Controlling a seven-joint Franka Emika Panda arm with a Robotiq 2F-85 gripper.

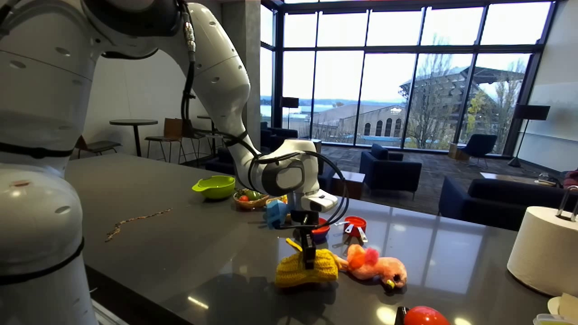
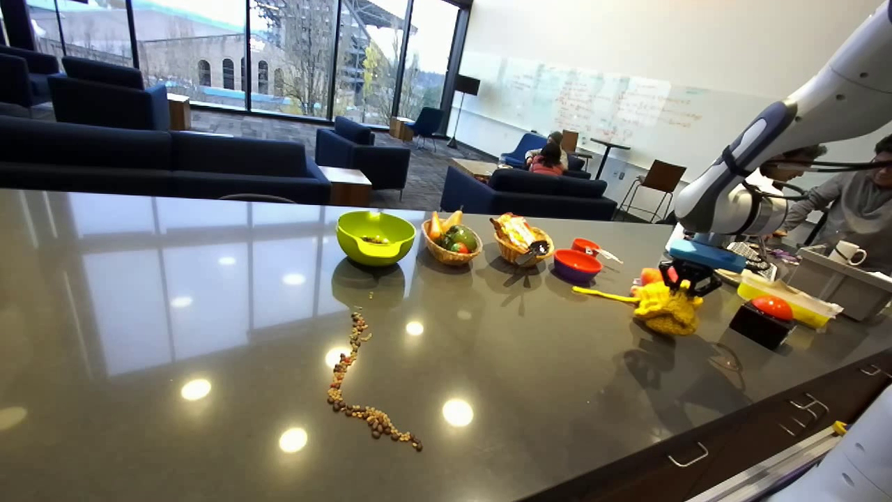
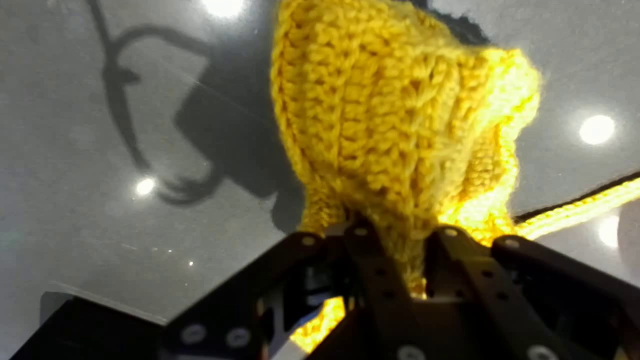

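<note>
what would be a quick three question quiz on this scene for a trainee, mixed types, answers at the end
1. Open question: what are the fingers closed on?

2. True or false: the red dome sits on top of a black box.

3. Multiple choice: in an exterior view, how many wicker baskets stand between the green bowl and the red-and-purple bowl?
a) none
b) two
c) four

Key:
1. A yellow knitted piece, its fabric bunched between them.
2. True.
3. b
</note>
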